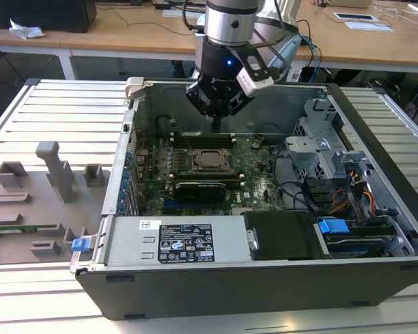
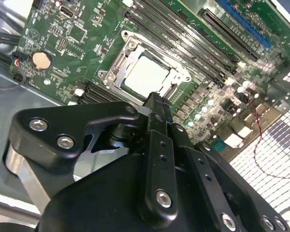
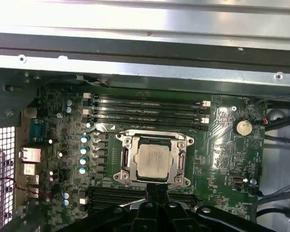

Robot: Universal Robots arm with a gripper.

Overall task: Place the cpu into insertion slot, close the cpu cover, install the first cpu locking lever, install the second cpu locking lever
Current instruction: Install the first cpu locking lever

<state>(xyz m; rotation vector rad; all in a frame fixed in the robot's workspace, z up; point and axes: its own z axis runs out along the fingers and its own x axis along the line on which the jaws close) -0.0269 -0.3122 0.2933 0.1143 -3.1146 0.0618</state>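
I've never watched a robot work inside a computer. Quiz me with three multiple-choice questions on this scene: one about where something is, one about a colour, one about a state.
1. Where is the cpu?
A) in the insertion slot on the motherboard
B) on the grey tray beside the computer
C) on the wooden desk behind

2. What colour is the motherboard?
A) blue
B) green
C) red

3. How does the cpu cover lie?
A) tilted up, open
B) flat, framing the chip
C) taken off, lying apart

Answers:
1 A: both wrist views show the silver chip seated in the socket.
2 B: the board is green around the socket.
3 B: the silver frame lies level around the chip's top.
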